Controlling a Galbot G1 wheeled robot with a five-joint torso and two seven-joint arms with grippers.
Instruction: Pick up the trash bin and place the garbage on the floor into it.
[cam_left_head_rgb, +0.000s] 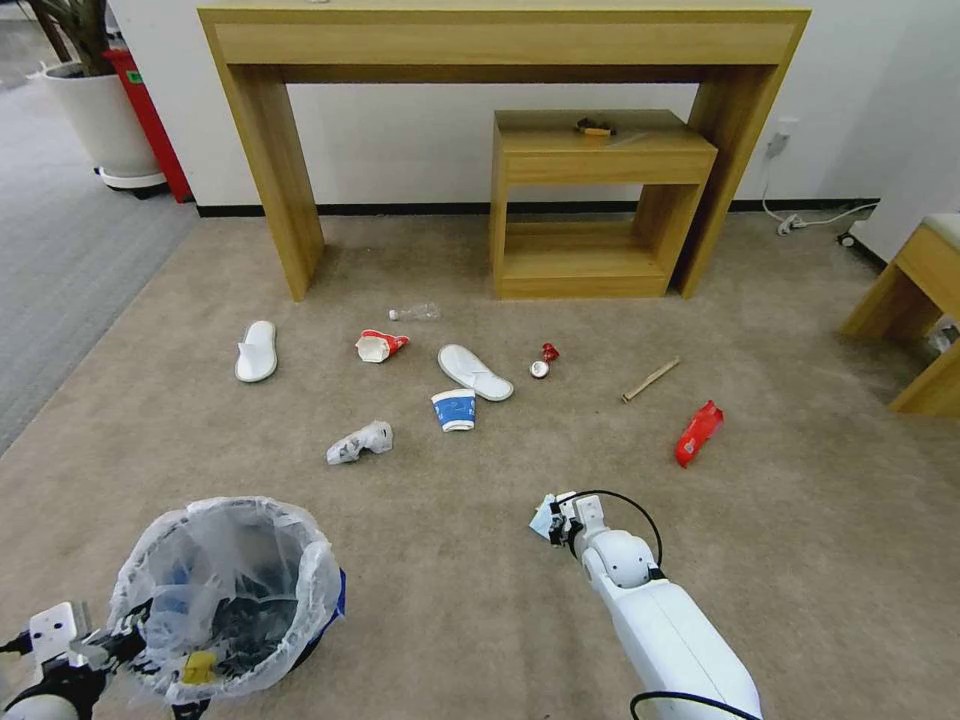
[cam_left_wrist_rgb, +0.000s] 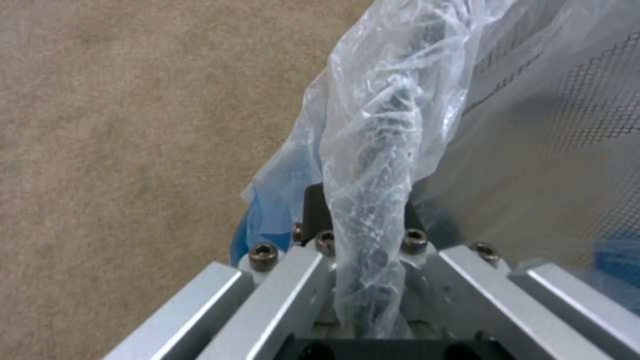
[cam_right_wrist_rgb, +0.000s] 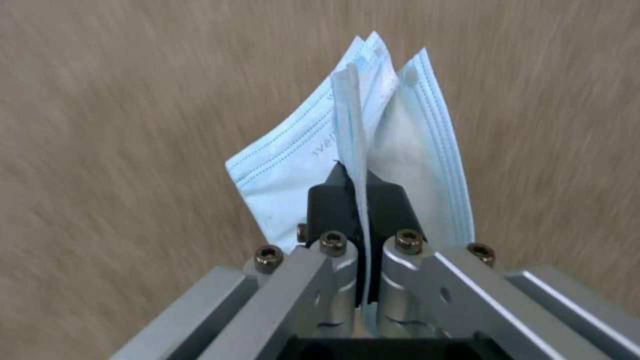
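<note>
Left gripper (cam_left_wrist_rgb: 363, 220) clamped on the bag-lined rim of the trash bin (cam_left_head_rgb: 235, 590), held over the floor (cam_left_head_rgb: 450, 600). Right gripper (cam_right_wrist_rgb: 360, 200), to the bin's right, pinches a pale blue face mask; remaining garbage (cam_left_head_rgb: 455, 410) lies beyond the bin.

Trash bin (cam_left_head_rgb: 235, 590) near left, its rim in the left gripper (cam_left_head_rgb: 120, 632). Face mask (cam_left_head_rgb: 543, 517) in the right gripper (cam_left_head_rgb: 553, 522), right of bin. Ahead on carpet (cam_left_head_rgb: 800, 560): slippers (cam_left_head_rgb: 256, 351) (cam_left_head_rgb: 474, 372), cups (cam_left_head_rgb: 380, 345) (cam_left_head_rgb: 454, 410), bottle (cam_left_head_rgb: 415, 313), can (cam_left_head_rgb: 543, 361), stick (cam_left_head_rgb: 650, 380), wrapper (cam_left_head_rgb: 698, 433) rightmost. Behind them, small table (cam_left_head_rgb: 590, 200) under large one (cam_left_head_rgb: 500, 40).
</note>
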